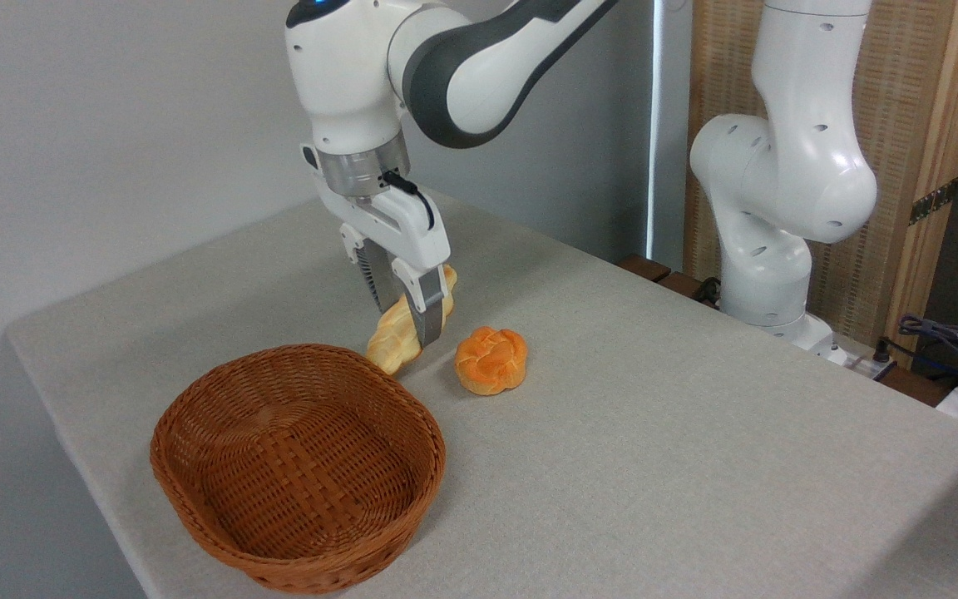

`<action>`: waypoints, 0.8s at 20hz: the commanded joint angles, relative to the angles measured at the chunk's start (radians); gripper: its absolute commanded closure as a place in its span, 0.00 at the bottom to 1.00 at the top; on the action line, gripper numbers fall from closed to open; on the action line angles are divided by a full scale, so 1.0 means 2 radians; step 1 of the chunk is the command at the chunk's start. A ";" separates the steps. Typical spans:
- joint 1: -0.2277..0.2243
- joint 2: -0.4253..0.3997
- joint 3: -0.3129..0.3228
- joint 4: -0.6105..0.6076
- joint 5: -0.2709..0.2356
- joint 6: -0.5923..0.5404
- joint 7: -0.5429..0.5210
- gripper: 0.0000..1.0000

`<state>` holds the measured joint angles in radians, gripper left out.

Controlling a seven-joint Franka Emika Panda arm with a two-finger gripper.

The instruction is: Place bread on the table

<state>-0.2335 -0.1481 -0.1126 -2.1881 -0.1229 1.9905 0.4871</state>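
Basket (296, 466): nearest me, nothing in it.
Bun (491, 359): just behind the basket, to its right, lying on the table (695, 433).
Bread (408, 324): behind the basket's far rim, tilted, low end at or near the cloth (hard to tell contact).
Gripper (412, 320): fingers opening around the slanted loaf's middle, seemingly for setting it down.

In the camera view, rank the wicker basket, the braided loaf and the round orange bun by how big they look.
1. Wicker basket: by far the largest, though also nearest the camera.
2. Braided loaf: longer than the bun, partly hidden by the hand and the basket rim.
3. Round bun: smallest, but close to the loaf.
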 commanded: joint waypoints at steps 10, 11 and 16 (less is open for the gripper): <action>0.002 -0.012 0.005 0.014 0.014 0.010 0.006 0.00; 0.004 -0.012 0.007 0.025 0.022 0.010 0.003 0.00; 0.018 -0.008 0.046 0.091 0.032 0.010 0.001 0.00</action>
<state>-0.2122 -0.1710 -0.0786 -2.0890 -0.0755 2.0126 0.4860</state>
